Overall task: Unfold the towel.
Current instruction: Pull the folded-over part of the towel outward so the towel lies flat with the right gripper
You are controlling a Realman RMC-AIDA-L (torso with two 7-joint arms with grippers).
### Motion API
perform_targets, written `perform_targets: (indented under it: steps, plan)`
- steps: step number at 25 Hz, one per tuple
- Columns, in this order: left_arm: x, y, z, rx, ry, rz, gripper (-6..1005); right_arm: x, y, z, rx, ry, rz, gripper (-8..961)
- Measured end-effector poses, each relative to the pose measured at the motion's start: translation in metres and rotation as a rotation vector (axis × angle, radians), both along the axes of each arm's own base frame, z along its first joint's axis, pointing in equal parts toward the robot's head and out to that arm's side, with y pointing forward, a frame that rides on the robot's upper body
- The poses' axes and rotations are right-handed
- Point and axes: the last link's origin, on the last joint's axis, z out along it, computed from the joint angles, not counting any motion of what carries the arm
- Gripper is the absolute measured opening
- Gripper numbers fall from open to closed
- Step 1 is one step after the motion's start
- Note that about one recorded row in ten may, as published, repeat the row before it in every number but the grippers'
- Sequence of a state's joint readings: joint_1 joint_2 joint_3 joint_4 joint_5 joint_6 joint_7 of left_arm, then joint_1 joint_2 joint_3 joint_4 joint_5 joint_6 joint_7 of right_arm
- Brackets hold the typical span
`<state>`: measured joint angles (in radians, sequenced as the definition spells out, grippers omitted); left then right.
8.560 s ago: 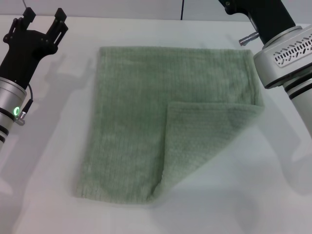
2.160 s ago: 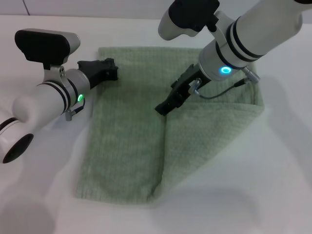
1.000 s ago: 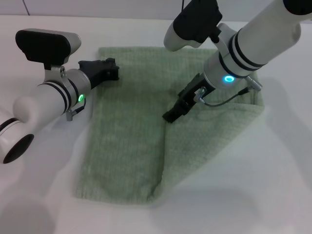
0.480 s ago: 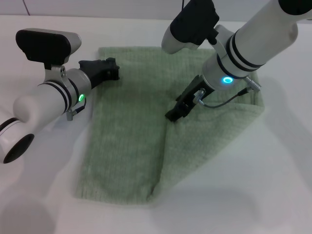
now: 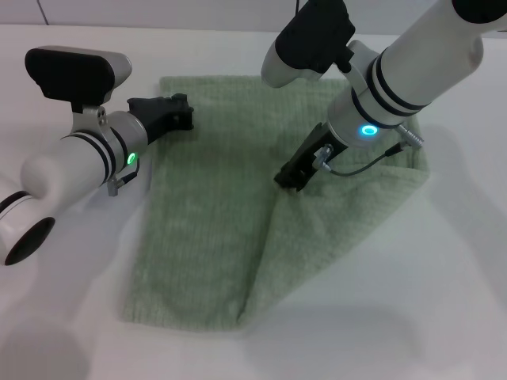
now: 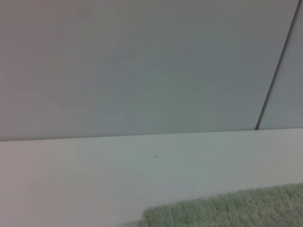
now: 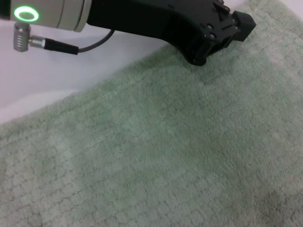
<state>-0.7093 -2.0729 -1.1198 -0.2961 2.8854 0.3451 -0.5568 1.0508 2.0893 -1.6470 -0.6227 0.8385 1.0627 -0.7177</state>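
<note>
Comparing with the head view of half a second ago, the right gripper point(image 5: 290, 179) is found slightly higher and further right in the frame, and the folded flap's corner has been drawn up with it, so that the fold edge now runs more slantingly down to the lower centre. The left gripper point(image 5: 176, 113) is unchanged in the upper left, at the towel's left edge near its far corner.

The towel point(image 5: 206, 222) is spread on the white table point(image 5: 444, 301), filling the centre of the head view, with its right part folded over as a triangular flap. The flap's corner is met by the tips of the right gripper at the centre of the frame; its jaws are closing on that corner. In the right wrist view the towel point(image 7: 165, 161) fills the lower frame, and the left gripper point(image 7: 222, 33) is seen resting at its edge in the upper right. The left jaws are clenched. In the left wrist view only a strip of towel point(image 6: 227, 210) is shown at the lower right.
</note>
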Motion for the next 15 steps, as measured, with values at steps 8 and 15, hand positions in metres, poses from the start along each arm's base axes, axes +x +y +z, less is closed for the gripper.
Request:
perform_targets:
  steps: [8,15]
  plan:
    - [-0.003,-0.001,0.001,0.001,0.001,0.006,-1,-0.006,-0.005,-0.001,-0.025,-0.007,0.048,46]
    - [-0.005,-0.002,0.002,0.005,-0.002,0.006,-1,-0.017,-0.01,0.005,-0.029,0.014,0.075,32]
